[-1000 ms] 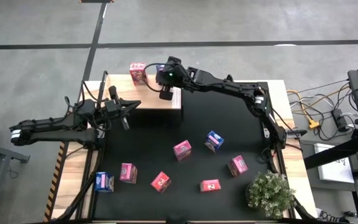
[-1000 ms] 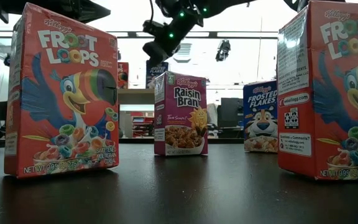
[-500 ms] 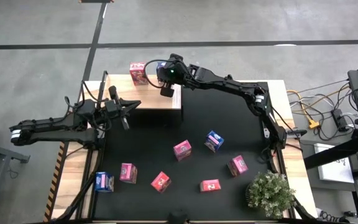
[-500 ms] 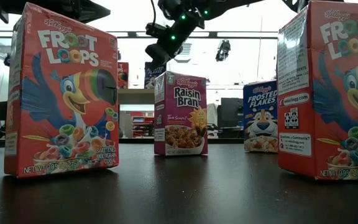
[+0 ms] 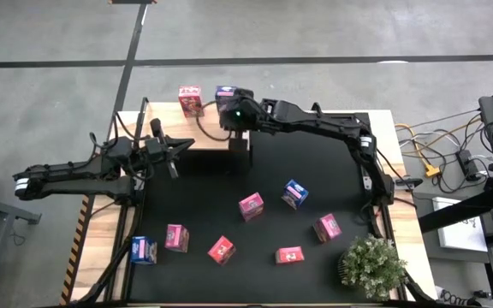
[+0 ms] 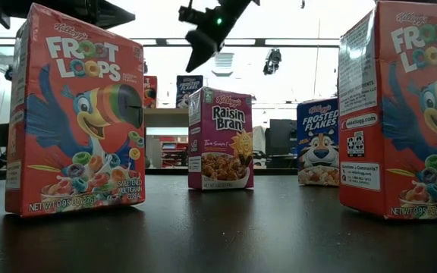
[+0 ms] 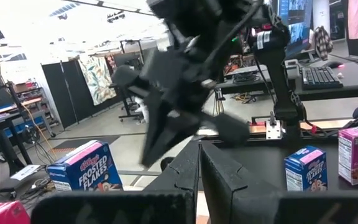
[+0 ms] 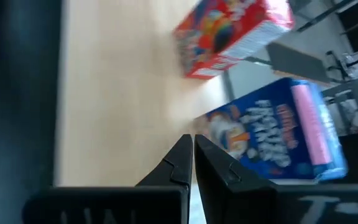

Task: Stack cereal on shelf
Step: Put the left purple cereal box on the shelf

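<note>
Nearest the bottom of the overhead frame, seven loose cereal boxes are scattered over the black mat on the bench (image 5: 383,128): a blue one (image 5: 144,250) at lower left, pink ones (image 5: 176,237) beside it and along the bottom, another blue box (image 5: 295,193) near the middle, with a small potted plant (image 5: 371,265) at lower right. They look like stock waiting to be picked, spaced apart so each can be grasped alone.

At mid-left the left pincer (image 5: 175,148) waits with its fingers together, empty, over the near edge of the shelf (image 5: 208,137).

Farther up, at top centre, the shelf carries two boxes along its far edge: a pink one (image 5: 190,100) and a blue one (image 5: 223,94) just beside it, both upright, presumably lined up to leave room for more. The right pincer (image 5: 232,122) hangs above the shelf close to the blue box, fingers pressed together and holding nothing; I judge the blue box has been delivered.
</note>
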Available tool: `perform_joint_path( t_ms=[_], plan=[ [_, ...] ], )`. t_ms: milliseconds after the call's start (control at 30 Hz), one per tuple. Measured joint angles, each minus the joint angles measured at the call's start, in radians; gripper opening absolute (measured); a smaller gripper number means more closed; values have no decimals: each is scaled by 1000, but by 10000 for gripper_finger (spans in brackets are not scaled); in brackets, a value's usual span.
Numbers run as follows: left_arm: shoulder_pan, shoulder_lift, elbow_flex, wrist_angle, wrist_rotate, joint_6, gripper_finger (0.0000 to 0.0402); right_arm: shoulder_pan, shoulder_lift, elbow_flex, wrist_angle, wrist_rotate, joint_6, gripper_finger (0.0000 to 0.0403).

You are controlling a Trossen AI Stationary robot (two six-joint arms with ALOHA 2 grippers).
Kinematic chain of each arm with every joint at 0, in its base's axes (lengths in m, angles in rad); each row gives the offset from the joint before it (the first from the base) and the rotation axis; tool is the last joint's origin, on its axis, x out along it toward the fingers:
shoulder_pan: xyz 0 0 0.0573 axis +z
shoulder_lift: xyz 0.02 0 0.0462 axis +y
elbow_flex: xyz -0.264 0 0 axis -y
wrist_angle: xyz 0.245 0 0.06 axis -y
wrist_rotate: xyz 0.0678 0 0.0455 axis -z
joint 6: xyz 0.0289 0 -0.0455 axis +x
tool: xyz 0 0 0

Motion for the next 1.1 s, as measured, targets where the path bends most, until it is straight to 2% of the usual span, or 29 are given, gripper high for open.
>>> perform_joint_path(
  t_ms=[233,433,733,1100],
  plan=[
    [0,0,0,-7,0,-46,0,90,-35,-32,-87,-7,44,9],
    [0,1,0,-16,0,-104,0,163,-113,-192,-36,-10,78,9],
    [-19,1,0,-21,0,-192,0,217,-354,-622,293,-9,95,9],
    [-61,20,1,-20,10,-407,0,218,-673,-1130,781,-33,53,9]
  ],
)
